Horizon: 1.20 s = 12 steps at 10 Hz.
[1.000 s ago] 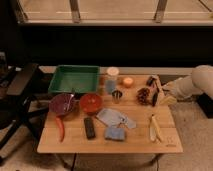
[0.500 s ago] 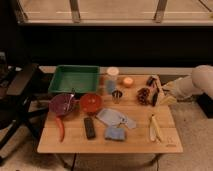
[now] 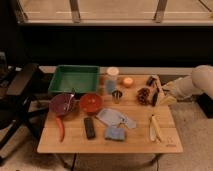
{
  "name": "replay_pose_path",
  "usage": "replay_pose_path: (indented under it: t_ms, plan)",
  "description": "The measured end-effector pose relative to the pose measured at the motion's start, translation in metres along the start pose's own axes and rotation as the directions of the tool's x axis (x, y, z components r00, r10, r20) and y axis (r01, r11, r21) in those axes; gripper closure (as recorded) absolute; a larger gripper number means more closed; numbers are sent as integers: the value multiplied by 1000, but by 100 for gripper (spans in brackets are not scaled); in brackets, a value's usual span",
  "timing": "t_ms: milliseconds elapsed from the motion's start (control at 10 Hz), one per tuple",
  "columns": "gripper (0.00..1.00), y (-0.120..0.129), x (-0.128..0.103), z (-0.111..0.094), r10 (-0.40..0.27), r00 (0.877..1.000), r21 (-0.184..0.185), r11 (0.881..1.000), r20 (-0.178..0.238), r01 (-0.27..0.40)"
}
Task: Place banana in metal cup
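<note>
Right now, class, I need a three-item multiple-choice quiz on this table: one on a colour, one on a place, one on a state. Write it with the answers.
1. What colour is the tray?
A) green
B) white
C) black

2. Where does the banana lie?
A) in the tray
B) on the table, front right
C) on the floor

3. What state is the metal cup in?
A) tipped over
B) held by the claw
C) upright, with no banana in it

Answers:
1 A: its walls and floor are green.
2 B: it rests on bare wood near the front right corner.
3 C: it stands near the table's middle, while the claw is at the right side, apart from it.
</note>
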Motion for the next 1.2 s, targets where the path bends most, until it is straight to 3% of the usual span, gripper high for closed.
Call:
replay_pose_path:
  t_ms: [100, 300, 600, 800, 900, 1100, 1200]
  plan:
    - [36, 0, 0, 0, 6, 1000, -1, 1000, 0, -6]
    - [36, 8, -4, 7, 97, 995, -18, 995, -6, -97]
    - [36, 20, -8, 28, 249, 968, -25, 968, -31, -250]
    - [36, 27, 3, 41, 421, 904, 6, 907, -78, -421]
    - [36, 32, 9, 49, 492, 864, 25, 870, -112, -492]
    - [36, 40, 20, 59, 589, 793, 62, 807, -153, -587]
    - [36, 42, 23, 61, 615, 772, 73, 787, -161, -612]
